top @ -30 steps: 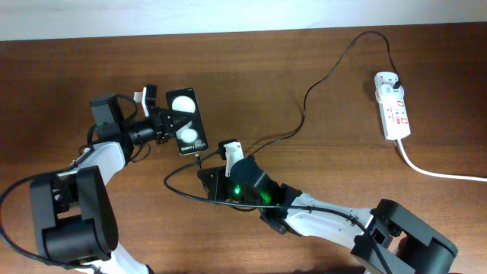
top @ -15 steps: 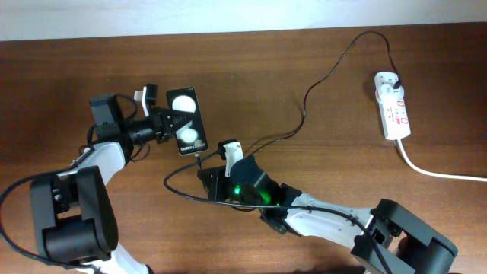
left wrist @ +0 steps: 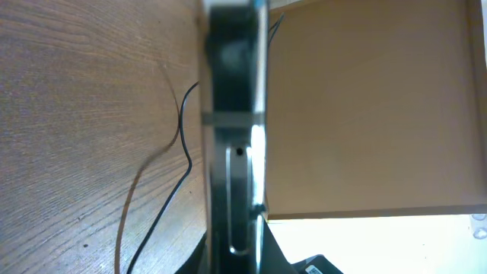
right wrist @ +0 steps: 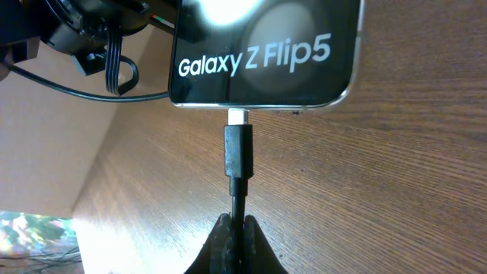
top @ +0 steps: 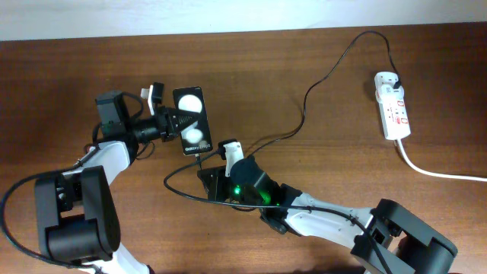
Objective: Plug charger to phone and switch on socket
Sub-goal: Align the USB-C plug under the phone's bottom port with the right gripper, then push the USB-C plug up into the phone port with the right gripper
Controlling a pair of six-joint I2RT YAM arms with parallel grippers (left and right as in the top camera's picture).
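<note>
The black phone is held up above the wooden table with two white round reflections on its face. My left gripper is shut on its left edge; the left wrist view shows the phone edge-on between the jaws. My right gripper is shut on the thin black charger cable just behind the connector. The connector's silver tip sits at the port in the phone's lower edge, with some metal still showing. From the right gripper the charger cable runs to a plug in the white socket.
The socket's thick white cord trails off the right side. A slack loop of black cable lies beside my right arm. The table's far edge meets a pale wall at the top.
My left arm has shifted a little to the right, and the phone with it, now standing slightly straighter. The right gripper and the connector have held still.
</note>
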